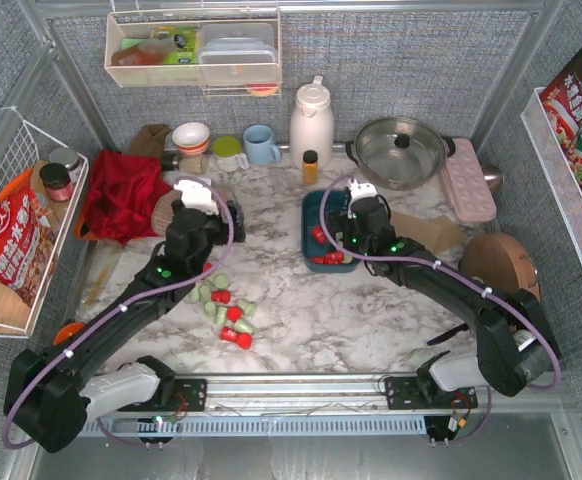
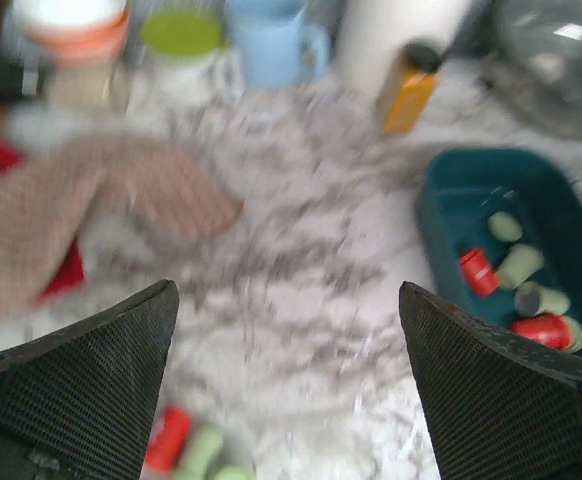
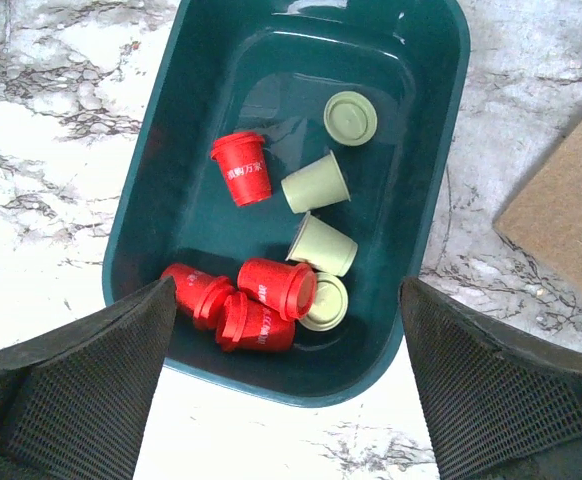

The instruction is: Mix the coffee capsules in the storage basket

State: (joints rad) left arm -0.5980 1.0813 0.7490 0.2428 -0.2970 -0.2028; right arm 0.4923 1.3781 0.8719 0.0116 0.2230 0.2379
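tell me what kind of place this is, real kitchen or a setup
Probably a mock kitchen counter inside a robot test booth. A steel pot, a white jug and a blue mug stand on a marble-look top, but grey fabric walls close it in.

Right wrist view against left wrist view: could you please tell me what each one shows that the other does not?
Only the right wrist view clearly shows the flat brown cardboard piece and the whole floor of the dark teal plastic storage basket, holding four red and four mint green coffee capsules. Only the left wrist view shows the pale blue mug, the small amber bottle, the pinkish knitted cloth and loose capsules outside the basket. Both show the basket with capsules inside, the white marble tabletop, and an open gripper: the right gripper and the left gripper.
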